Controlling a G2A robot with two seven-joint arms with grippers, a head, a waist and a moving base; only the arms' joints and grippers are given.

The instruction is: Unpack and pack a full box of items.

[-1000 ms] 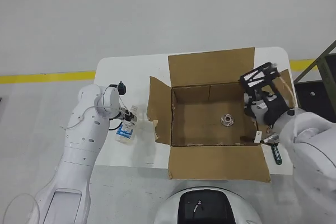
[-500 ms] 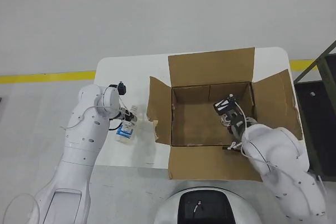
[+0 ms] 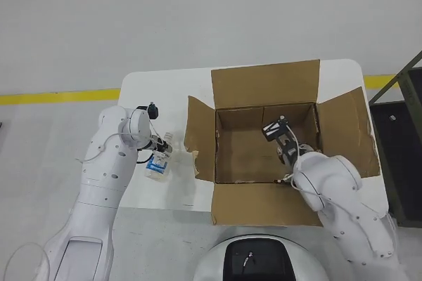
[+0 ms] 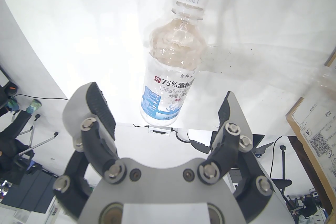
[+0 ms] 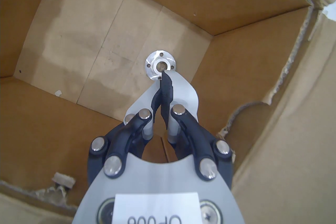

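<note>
The white table stands on a grey floor crossed by a yellow line; a dark metal rack stands beside the table's right end. An open cardboard box takes up the table's right half, its four flaps spread outward; the torn left flap faces a clear bottle that lies on its side on the bare tabletop near the front edge. The left gripper hangs just above the bottle, its fingers spread wide and gripping nothing. The right gripper is down inside the box, fingers pressed together with nothing between them; its tips are over the centre hole of a small metal flange lying on the box floor; whether they touch it I cannot tell.
</note>
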